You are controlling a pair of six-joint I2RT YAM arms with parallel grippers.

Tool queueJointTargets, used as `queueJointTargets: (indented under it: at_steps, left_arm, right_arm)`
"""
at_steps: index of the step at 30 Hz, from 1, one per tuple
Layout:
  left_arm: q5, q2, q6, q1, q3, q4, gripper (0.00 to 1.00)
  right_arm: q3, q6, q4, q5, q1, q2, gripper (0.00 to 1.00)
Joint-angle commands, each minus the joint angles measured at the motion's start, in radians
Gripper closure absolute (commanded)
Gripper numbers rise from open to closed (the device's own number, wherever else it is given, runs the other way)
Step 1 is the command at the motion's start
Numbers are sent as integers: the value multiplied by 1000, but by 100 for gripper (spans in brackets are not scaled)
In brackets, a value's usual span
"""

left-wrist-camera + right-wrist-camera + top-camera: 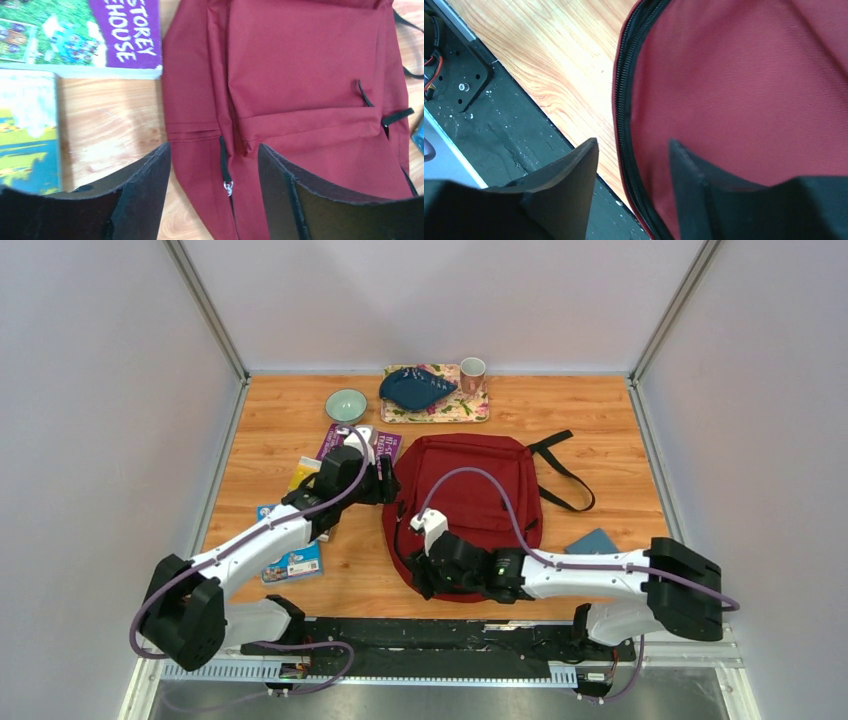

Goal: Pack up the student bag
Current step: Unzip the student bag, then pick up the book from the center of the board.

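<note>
The student bag (470,502), a dark red backpack, lies flat on the wooden table (610,420), its front face up and its rounded end toward the arm bases. Its black straps (562,468) trail out from its far right corner.

The left gripper (386,486) sits at the bag's left edge, about halfway along. In the left wrist view its fingers (145,190) are spread apart, released, gripping nothing. Between them lies the bag's side seam with a black zipper and its small silver pull (228,188).

The right gripper (416,578) is at the bag's near left corner. In the right wrist view its fingers (569,180) also stand apart and unclenched. The bag's black zipper line (621,100) runs through the gap, with red fabric under the right-hand finger and bare wood under the other.

Left of the bag, partly under the left arm, lie a purple book (125,35), a yellow item (304,472) and, nearer the bases, a blue-covered book (296,562). Beyond the bag's far end sits a floral tray (472,412) carrying a dark blue leaf-shaped dish (415,388) and a pink cup (472,373). A pale green bowl (346,404) stands to the tray's left. A small blue wallet (592,541) lies just right of the bag's near end.
</note>
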Motion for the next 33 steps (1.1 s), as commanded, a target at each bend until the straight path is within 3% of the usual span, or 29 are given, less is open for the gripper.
queueJointTargets:
  at_steps: [1,4,10,16,18,28,33]
  left_arm:
    - [-65,-116,7,34,-12,-49,24]
    - [-84,-174,23,59,-19,-95,15]
    - [-128,-265,63,149,-12,-218,14]
    - [-66,-320,79,373,-7,-290,14]
    - [-35,-318,84,455,-7,-304,14]
    - [250,-193,43,822,-13,-267,13]
    - [363,-112,6,901,-48,-204,14]
  right_arm:
    - [11,7,-73,43,-26,-158,39]
    - [2,10,-115,56,-41,-236,33]
    - [-15,65,-136,51,-113,-400,25]
    - [56,177,-142,-221,-282,-353,24]
    - [101,191,-125,-242,-299,-321,24]
    - [414,418,-9,-453,-319,113,26]
    - [615,565,16,-576,-330,430,27]
